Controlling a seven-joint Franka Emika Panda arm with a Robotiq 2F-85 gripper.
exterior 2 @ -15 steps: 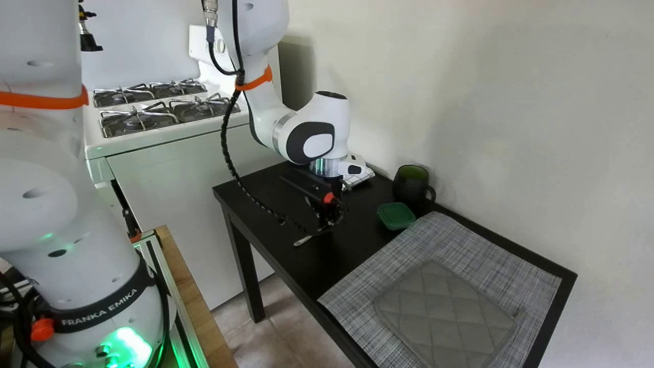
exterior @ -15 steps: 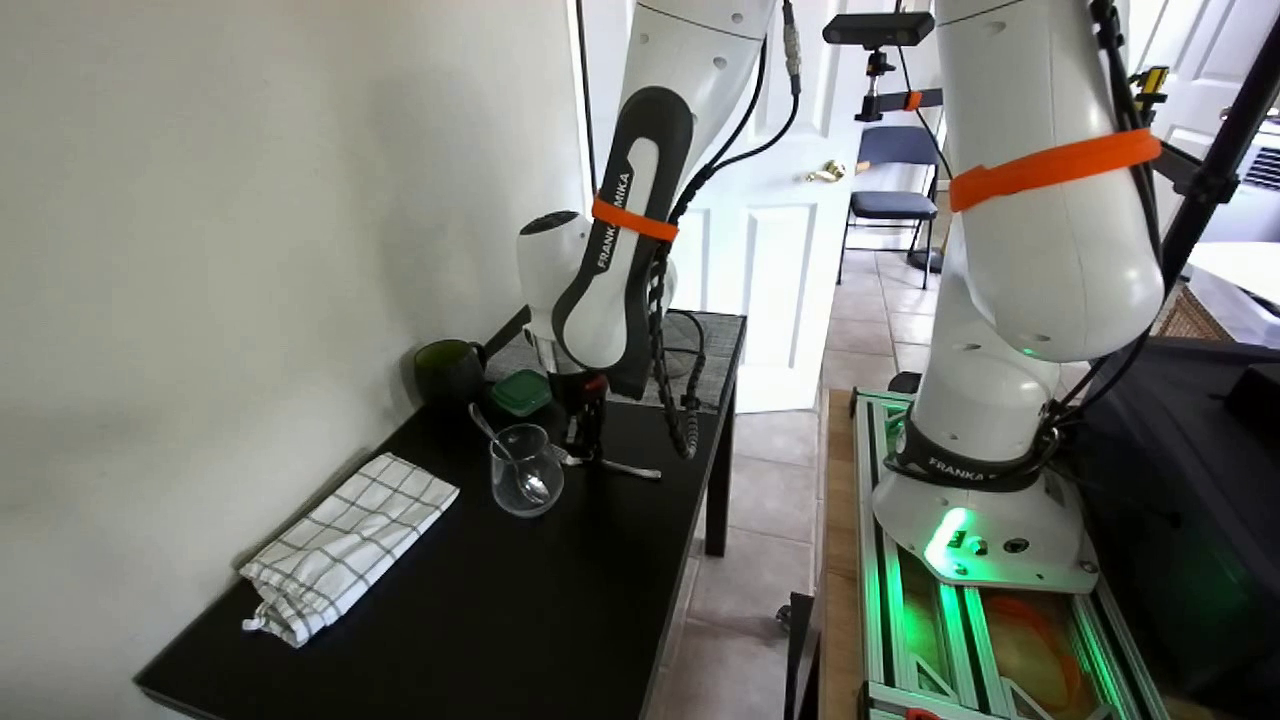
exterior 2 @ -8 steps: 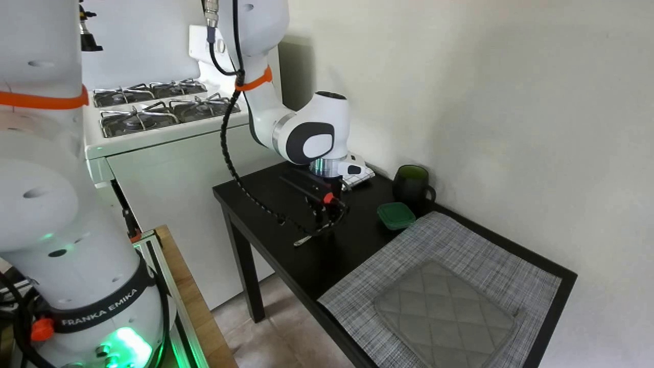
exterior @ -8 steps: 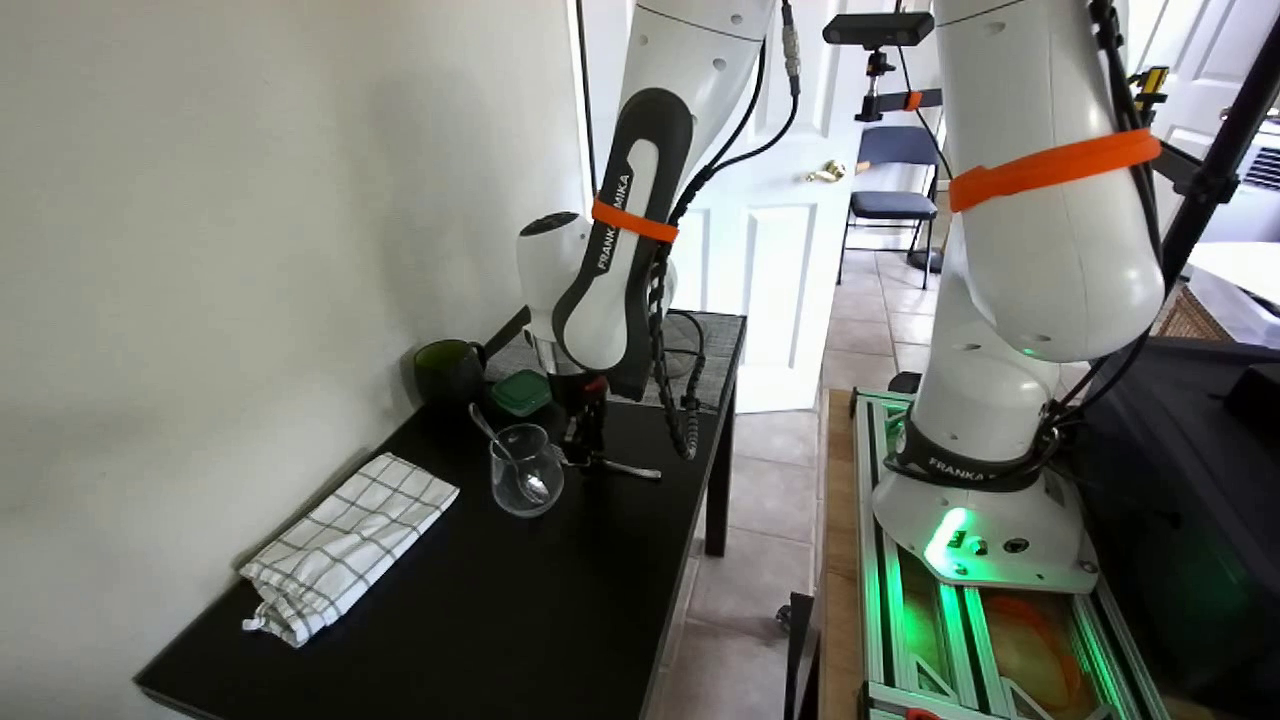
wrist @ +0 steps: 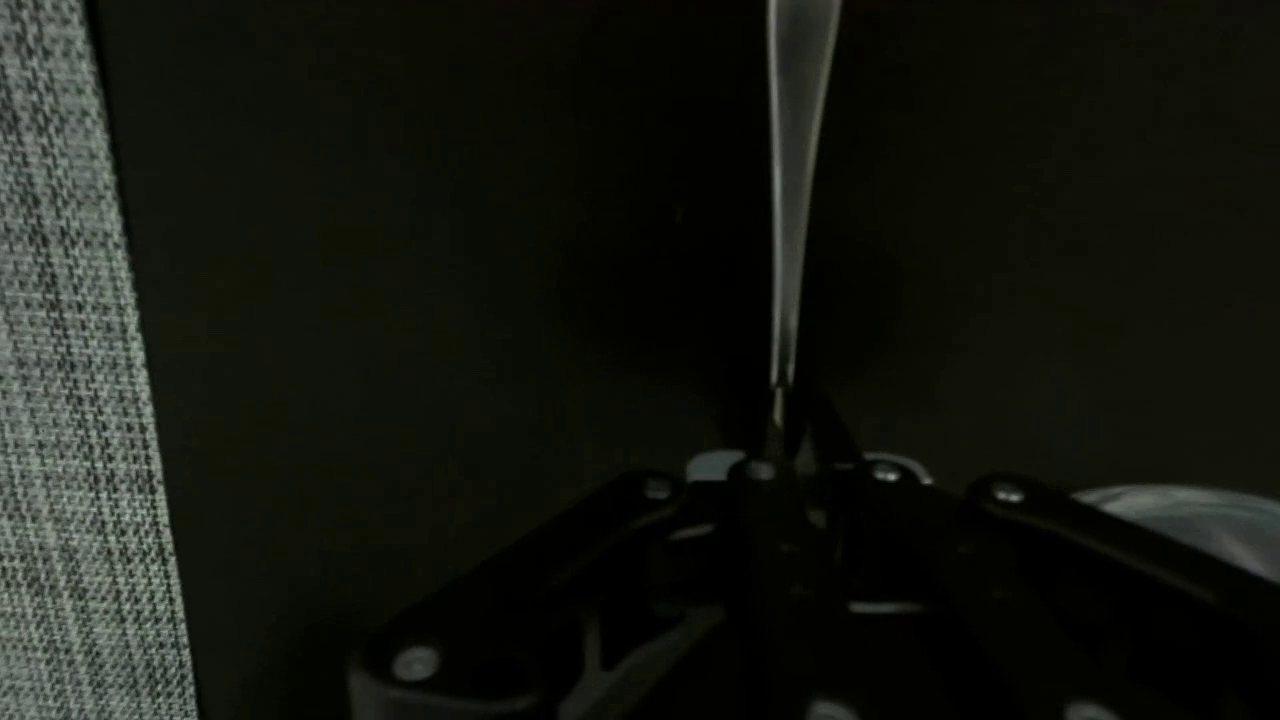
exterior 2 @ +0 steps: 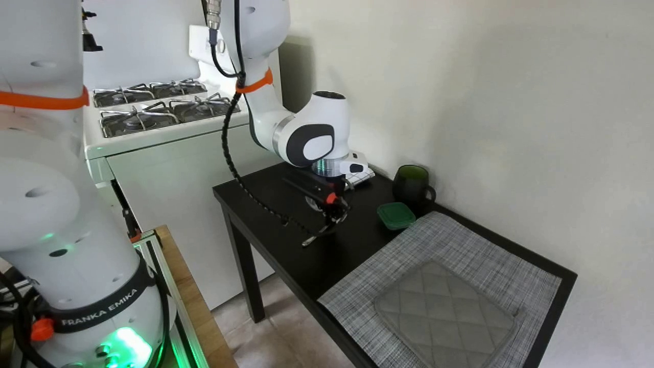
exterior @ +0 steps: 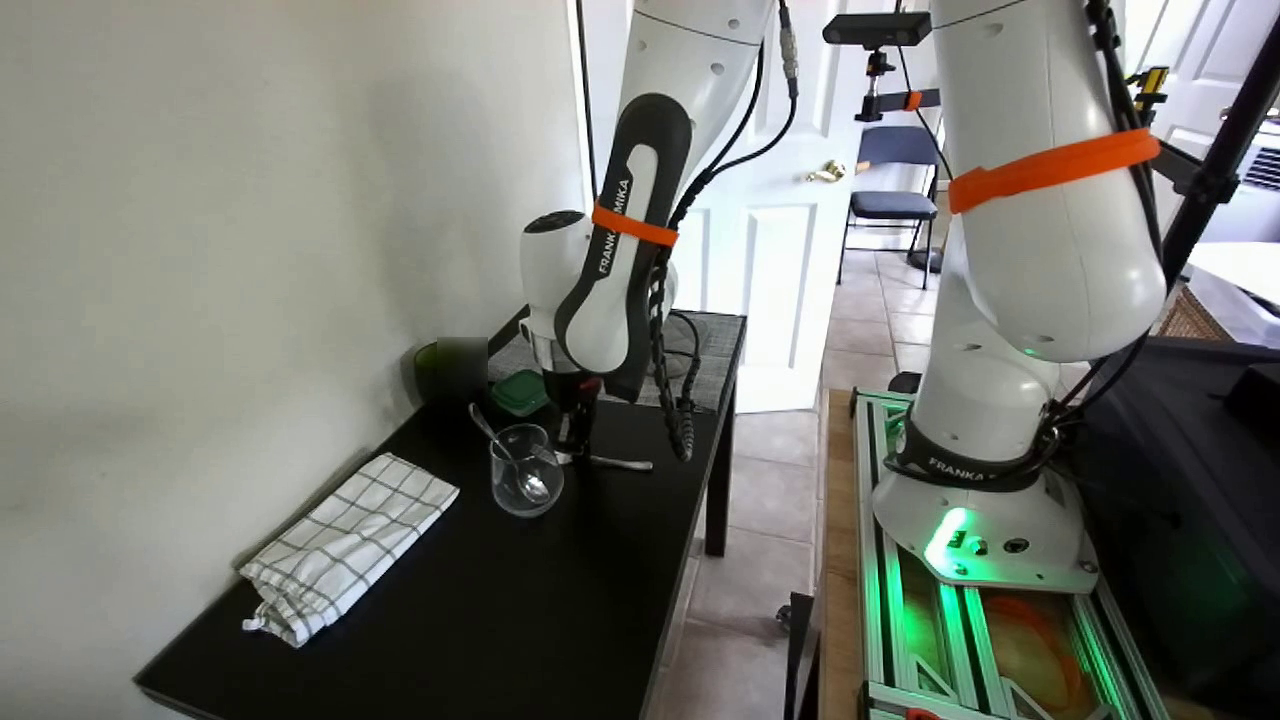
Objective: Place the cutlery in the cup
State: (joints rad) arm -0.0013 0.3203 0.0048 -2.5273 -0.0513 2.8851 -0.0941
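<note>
While the black, jointed gripper (wrist: 788, 425) is squeezed tight on a thin, shiny silver metal utensil (wrist: 797, 150) over the flat black table (exterior: 500, 620), a silver metal spoon (exterior: 485, 423) is leaned inside the clear, round glass cup (exterior: 505, 490) near it.

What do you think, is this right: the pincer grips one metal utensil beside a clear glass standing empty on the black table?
The clear glass isn't empty. An exterior view shows a spoon leaning in it, bowl down. The rest holds: the pincer grips one metal utensil beside that glass on the black table.
</note>
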